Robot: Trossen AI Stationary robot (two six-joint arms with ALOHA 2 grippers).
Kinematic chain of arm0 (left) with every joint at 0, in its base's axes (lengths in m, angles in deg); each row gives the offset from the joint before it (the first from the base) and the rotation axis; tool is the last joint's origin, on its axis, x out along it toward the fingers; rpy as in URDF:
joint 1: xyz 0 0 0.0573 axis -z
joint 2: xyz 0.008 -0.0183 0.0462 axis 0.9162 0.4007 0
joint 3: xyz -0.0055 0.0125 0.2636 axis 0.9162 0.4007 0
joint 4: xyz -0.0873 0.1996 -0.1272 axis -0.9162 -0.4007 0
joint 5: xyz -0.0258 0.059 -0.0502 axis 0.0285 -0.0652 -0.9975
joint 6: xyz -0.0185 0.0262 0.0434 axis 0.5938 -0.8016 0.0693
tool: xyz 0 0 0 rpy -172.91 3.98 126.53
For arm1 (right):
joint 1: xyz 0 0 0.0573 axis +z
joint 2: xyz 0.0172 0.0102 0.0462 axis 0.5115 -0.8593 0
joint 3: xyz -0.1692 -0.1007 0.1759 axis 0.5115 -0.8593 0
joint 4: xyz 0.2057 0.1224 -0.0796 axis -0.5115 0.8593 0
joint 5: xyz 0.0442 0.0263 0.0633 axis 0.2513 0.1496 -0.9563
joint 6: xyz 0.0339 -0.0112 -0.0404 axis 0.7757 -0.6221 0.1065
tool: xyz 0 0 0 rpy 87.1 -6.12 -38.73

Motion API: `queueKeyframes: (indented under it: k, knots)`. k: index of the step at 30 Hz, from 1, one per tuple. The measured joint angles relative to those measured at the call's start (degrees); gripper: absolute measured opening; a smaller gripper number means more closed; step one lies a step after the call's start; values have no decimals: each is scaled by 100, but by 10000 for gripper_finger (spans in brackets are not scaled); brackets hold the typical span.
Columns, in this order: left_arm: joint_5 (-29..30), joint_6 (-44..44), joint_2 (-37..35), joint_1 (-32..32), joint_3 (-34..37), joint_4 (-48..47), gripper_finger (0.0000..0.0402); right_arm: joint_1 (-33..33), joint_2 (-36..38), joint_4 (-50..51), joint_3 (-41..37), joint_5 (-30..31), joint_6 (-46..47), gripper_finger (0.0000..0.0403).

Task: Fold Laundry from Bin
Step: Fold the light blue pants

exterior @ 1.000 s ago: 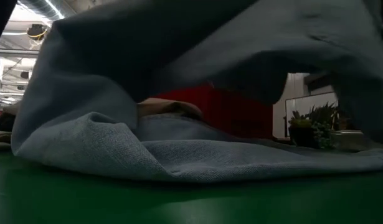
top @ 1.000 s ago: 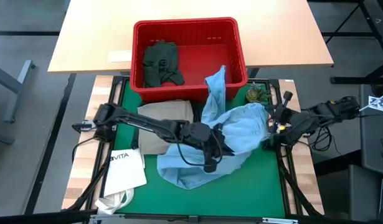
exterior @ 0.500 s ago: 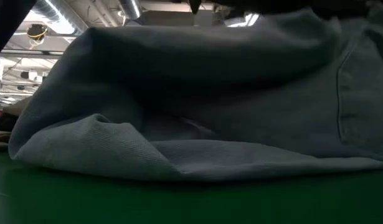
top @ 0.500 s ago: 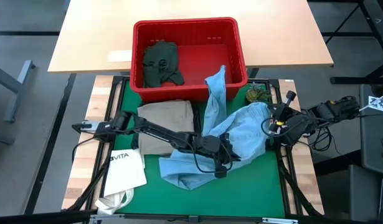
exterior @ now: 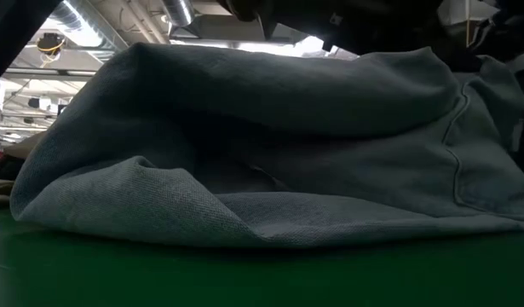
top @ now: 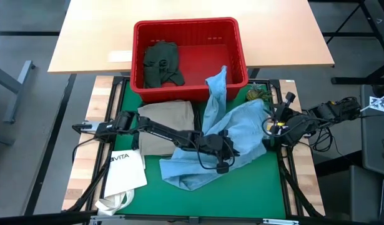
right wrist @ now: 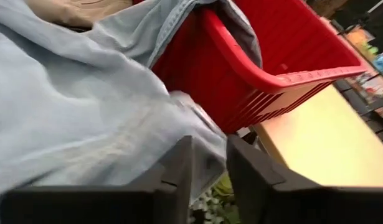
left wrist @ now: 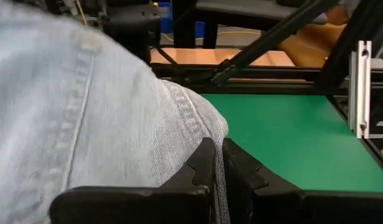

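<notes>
Denim fills the middle of your high view: the light blue jeans lie crumpled on the green mat, one leg trailing up over the rim of the red bin, so they are only partly pulled out. In the bin a dark green piece waits. Khaki trousers lie flat beside the bin, apparently already dealt with. Your left gripper sits at the jeans' lower edge; the right gripper is at their far side, near a small plant. A white tote bag lies at the mat's corner, and you can read "VITA" on it.

Low down, you see only the jeans heaped on the mat, with a seam curving across the denim.

From the left wrist, the left gripper is pinched narrow on a hem of the jeans, which keeps that edge under control for spreading.

From the right wrist, the right gripper has its fingers a little apart with denim lying between them; you cannot tell whether it still grips or is letting go. The bin stands just behind.
</notes>
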Motion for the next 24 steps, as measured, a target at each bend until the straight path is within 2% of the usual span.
queueKeyframes:
  k: [4,8,12,17,24]
  knots:
    - [34,0,0,-6,0,-82,10,0,0,42,30,-141,-1,156]
    - [13,0,0,7,0,-101,10,0,0,97,383,-1224,330,185]
    - [-1,2,0,4,0,-98,10,2,2,-26,539,-2433,1207,190]
    - [2,7,-60,-4,0,-98,10,4,-187,-52,156,-3798,2137,190]
    - [-11,7,-79,0,0,-286,10,4,-987,-335,-449,-5188,3315,191]
